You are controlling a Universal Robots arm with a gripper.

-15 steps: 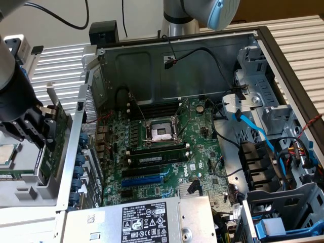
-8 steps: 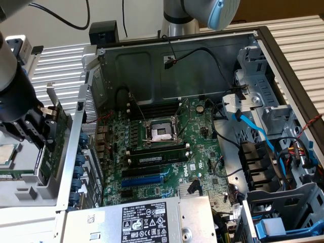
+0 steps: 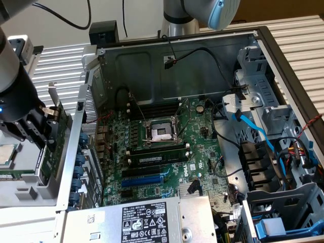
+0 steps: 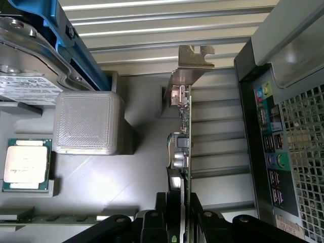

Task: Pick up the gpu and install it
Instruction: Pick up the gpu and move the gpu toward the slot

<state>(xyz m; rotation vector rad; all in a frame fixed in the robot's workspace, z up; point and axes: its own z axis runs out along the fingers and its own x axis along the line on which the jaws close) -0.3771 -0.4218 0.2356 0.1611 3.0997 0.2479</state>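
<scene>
item: gpu (image 3: 57,137), green card, silver end bracket (image 3: 49,108) uppermost. location: outside the computer case (image 3: 177,61), just beside its rear wall at the exterior view's left, over a grey parts tray (image 3: 30,192); clear of the tray or resting in it, cannot tell; not yet over the motherboard (image 3: 169,152). end effector: gripper (image 3: 40,129) clenched on the gpu, one finger to each face of the card. hazards, by judgement: bracket or card edge catching on the case's rear wall, given how close the two stand; card tilting or sliding in a pinch taken at one end of a thin board, hence a crooked meeting with a blue slot (image 3: 144,178); snagging on the black cable (image 3: 202,53) draped inside the case; poor seating if the bracket misses the rear opening. exterior view, particular contents: open case interior, motherboard, slots, memory stick (image 3: 154,158), bare processor socket (image 3: 161,132), so the whole destination, yet little of the grip itself. wrist view, particular contents: gpu (image 4: 185,131) edge-on between the fingers (image 4: 163,223), notched bracket tab, rear port panel (image 4: 273,152) of the case close alongside, loose processor (image 4: 26,164) in a tray recess, ribbed grey block (image 4: 88,124); nothing of the slots.
</scene>
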